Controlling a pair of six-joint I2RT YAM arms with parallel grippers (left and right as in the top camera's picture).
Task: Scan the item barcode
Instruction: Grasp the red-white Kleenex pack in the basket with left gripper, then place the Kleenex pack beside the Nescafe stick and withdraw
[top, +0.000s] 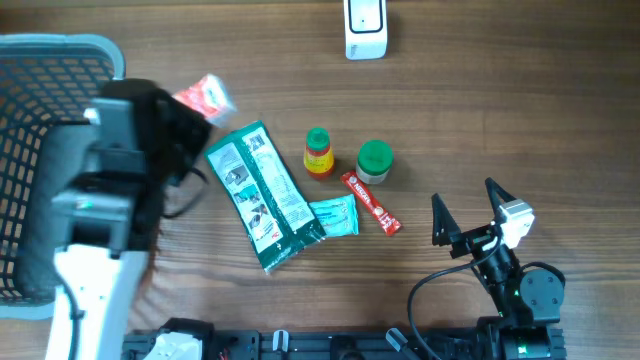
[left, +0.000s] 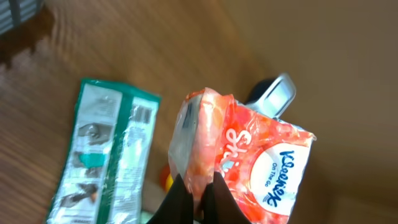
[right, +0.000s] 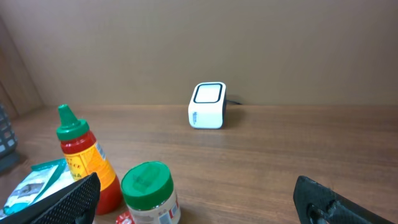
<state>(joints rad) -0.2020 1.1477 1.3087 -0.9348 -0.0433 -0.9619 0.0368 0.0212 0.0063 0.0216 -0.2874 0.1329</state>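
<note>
At the upper left, beside the basket (top: 20, 150), the left claw (left: 196, 186) pinched the orange Kleenex tissue pack (left: 249, 155) by its edge. The white scanner (top: 365, 28) stood on the bench (top: 500, 100) at top centre. At lower right, the right claw (top: 467, 208) was spread wide.

Orange Kleenex pack (left: 249, 152) pinched in left claw (left: 198, 188); white scanner (top: 365, 27) stands apart

A wooden table (top: 500, 100) carries scanner (top: 365, 28), pouch (top: 265, 195), bottle (top: 318, 153), jar (top: 374, 161), basket (top: 30, 60).
</note>
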